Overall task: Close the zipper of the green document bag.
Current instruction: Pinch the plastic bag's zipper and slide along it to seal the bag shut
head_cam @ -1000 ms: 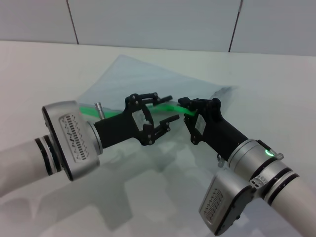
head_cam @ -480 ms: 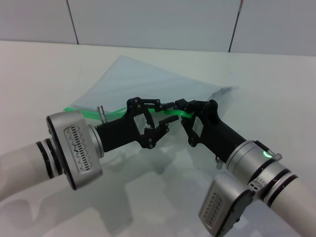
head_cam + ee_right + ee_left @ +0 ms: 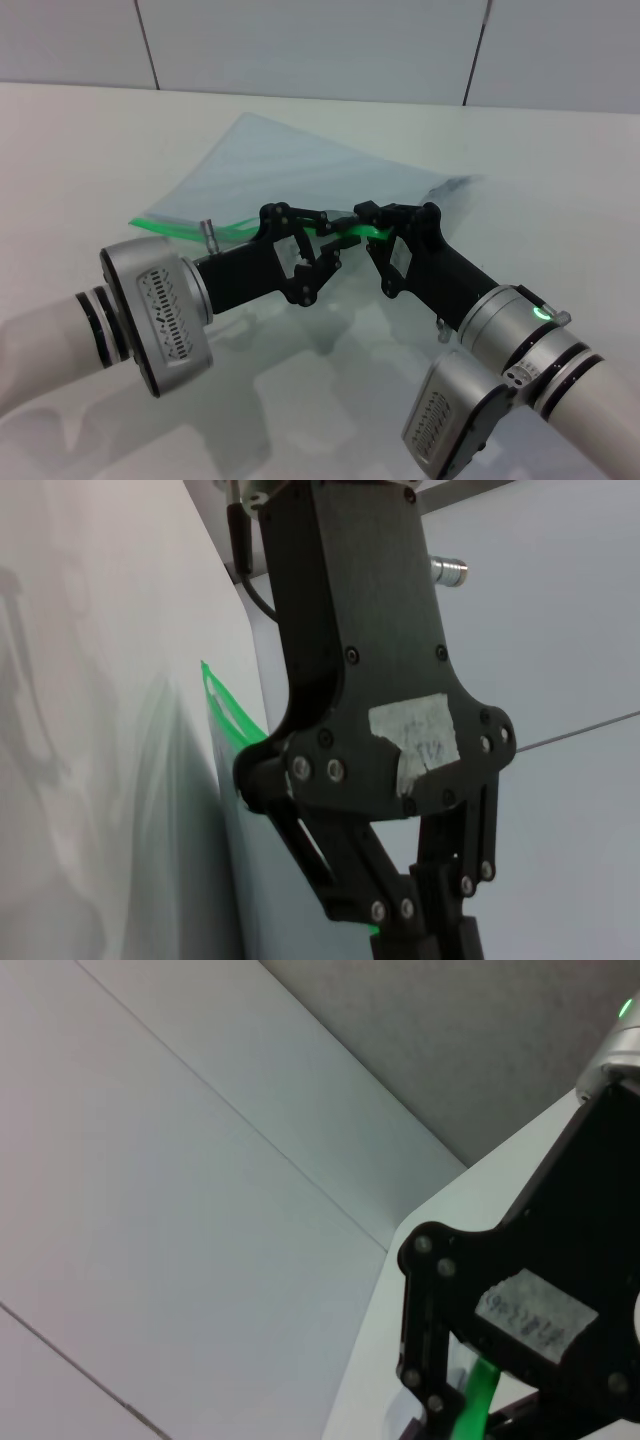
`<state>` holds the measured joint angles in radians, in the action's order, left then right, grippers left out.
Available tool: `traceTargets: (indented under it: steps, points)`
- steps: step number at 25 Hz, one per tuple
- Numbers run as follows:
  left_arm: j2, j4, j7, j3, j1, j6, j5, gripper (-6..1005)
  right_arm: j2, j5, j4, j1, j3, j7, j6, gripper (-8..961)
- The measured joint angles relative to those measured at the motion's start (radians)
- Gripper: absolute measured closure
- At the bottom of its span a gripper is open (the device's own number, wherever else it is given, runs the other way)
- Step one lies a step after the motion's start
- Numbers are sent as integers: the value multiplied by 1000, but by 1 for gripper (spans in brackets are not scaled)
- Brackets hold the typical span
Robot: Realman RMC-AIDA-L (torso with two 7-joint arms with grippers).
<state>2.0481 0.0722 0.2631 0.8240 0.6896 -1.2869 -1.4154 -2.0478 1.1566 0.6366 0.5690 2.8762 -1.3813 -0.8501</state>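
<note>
The green document bag (image 3: pixel 300 165) lies flat on the white table, pale and translucent, with its near edge lifted. The zipper (image 3: pixel 180 228) runs as a bright green strip along that near edge. My left gripper (image 3: pixel 333 232) is closing on the strip near its right end. Just to the right, almost touching it, my right gripper (image 3: pixel 368 222) is shut on the end of the strip. The slider tab is hidden by the fingers. In the right wrist view the zipper (image 3: pixel 228 708) runs behind the left gripper's fingers (image 3: pixel 440 880). The left wrist view shows the zipper (image 3: pixel 478 1400) beside the right gripper's black frame.
The white table (image 3: pixel 80 130) spreads all around the bag. A pale panelled wall (image 3: pixel 300 40) stands behind the table's far edge. Both arms crowd the near middle of the table.
The left gripper's fingers, open a second ago, are still closing on the green strip. The left arm shifted slightly down, uncovering more of the strip's left part. The right gripper held still.
</note>
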Motion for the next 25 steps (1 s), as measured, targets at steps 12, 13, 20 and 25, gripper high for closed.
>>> traceTargets:
  steps: [12,13,20,25]
  points:
    - [1,3,17,-5,-3,0,21,878,0,0,-1,0,0,4,-1,901]
    - [1,4,22,-5,-5,0,26,880,0,0,-1,0,0,5,-1,901]
    - [1,6,42,-6,-9,0,34,891,0,-2,0,0,0,6,1,900]
    - [1,8,53,-17,-10,0,35,899,0,-3,0,0,0,7,1,900]
